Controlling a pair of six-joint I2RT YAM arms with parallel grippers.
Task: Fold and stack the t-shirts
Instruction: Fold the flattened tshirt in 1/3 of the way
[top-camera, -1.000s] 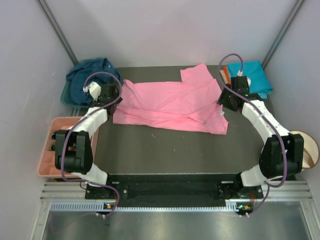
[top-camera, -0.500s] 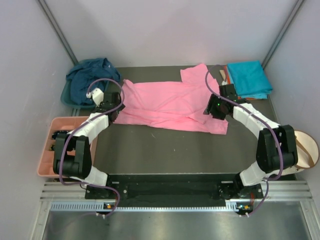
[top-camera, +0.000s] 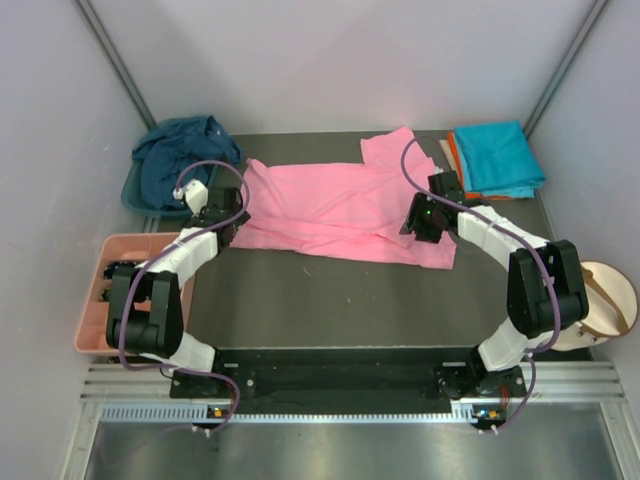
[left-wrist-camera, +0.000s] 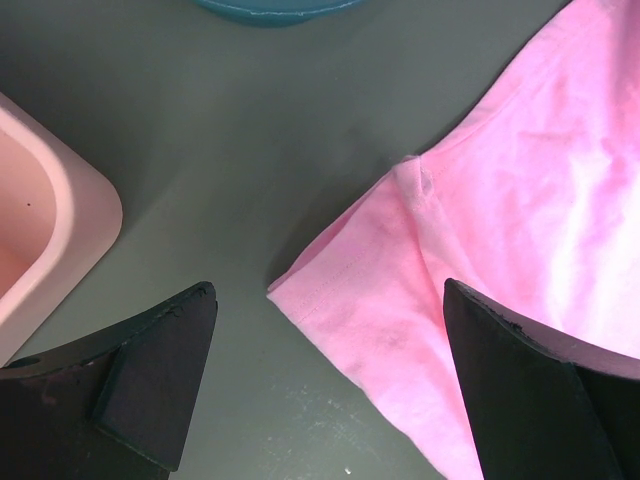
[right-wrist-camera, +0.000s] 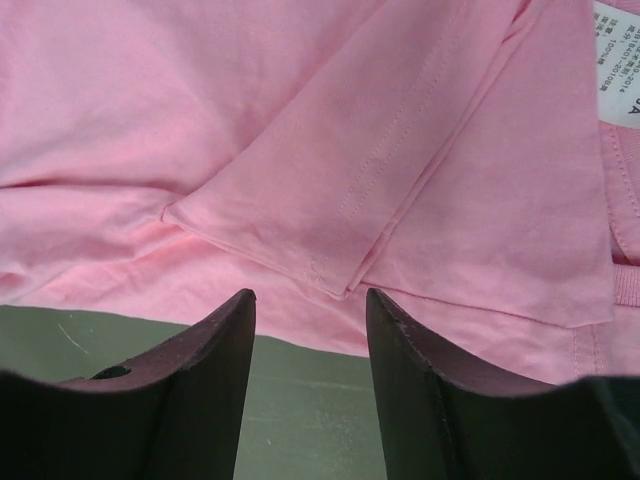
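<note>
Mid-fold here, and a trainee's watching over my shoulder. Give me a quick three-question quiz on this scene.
1. True or false: the left gripper stands open, gripping nothing.
2. Seen from above, the folded turquoise t-shirt lies at which corner of the table? A far right; B far left; C near left.
3. Which colour shirt lies below the right gripper?
Key: 1 true; 2 A; 3 pink, the pink t-shirt.
</note>
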